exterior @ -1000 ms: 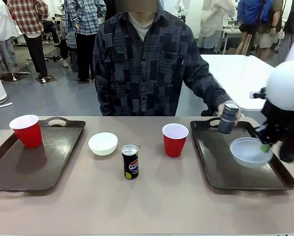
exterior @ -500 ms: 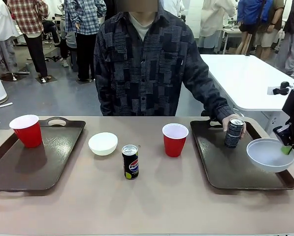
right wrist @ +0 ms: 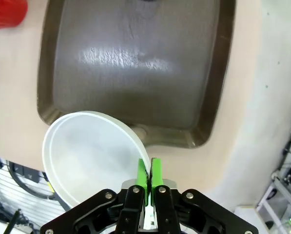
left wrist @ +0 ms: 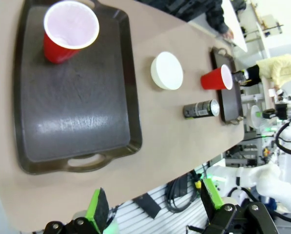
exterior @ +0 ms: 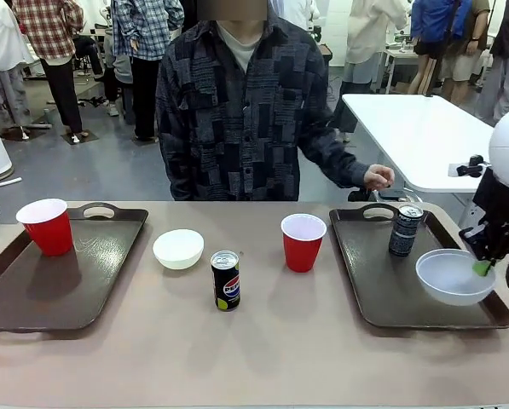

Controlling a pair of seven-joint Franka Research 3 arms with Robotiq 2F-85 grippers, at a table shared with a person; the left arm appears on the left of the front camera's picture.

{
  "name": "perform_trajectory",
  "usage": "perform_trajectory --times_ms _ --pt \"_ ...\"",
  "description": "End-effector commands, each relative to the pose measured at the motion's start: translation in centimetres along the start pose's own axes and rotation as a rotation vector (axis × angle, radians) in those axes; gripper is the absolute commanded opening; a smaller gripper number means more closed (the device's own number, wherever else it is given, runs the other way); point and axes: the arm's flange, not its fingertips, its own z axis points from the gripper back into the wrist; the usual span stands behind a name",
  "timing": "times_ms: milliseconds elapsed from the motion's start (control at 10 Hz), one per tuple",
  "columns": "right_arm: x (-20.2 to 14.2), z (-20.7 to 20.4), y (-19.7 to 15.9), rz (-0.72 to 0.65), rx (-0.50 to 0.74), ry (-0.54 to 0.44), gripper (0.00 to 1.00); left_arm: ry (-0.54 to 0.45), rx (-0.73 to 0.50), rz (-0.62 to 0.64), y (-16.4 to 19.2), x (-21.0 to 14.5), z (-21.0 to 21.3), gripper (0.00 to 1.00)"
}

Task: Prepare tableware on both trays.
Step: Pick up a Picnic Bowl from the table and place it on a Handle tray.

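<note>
Right gripper pressed together on the rim of a small round white plastic bowl, lower right of the front view. The bowl is over the near right corner of the right dark brown rectangular plastic tray. Can't tell if it's down yet.

Left gripper spread, nothing in it, hanging high over the left end of the bench.

Status as I read it:
- Right tray: slim dark drink can standing at its far end, bowl arriving. No cup.
- Left dark brown tray: red plastic cup in its far left corner. No bowl, no can.
- On the bench between the trays: second white bowl, Pepsi-marked can, second red cup.

Person's hand is off the tray, above its far handle. Roughly half done; three items left.
</note>
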Motion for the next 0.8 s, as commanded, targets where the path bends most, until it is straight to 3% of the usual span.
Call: perform_trajectory --times_ms 0,200,700 --pt "4.9 -1.8 -0.2 -0.018 0.081 0.025 0.04 -0.004 -0.019 0.008 -0.1 0.0 0.1 1.0" --pt "7.0 -4.1 0.2 -0.023 0.083 0.069 0.04 -0.004 -0.019 0.008 -0.1 0.0 0.1 1.0" --pt "10.3 -7.7 0.3 0.008 0.075 0.068 0.04 -0.004 -0.019 0.008 -0.1 0.0 0.1 1.0"
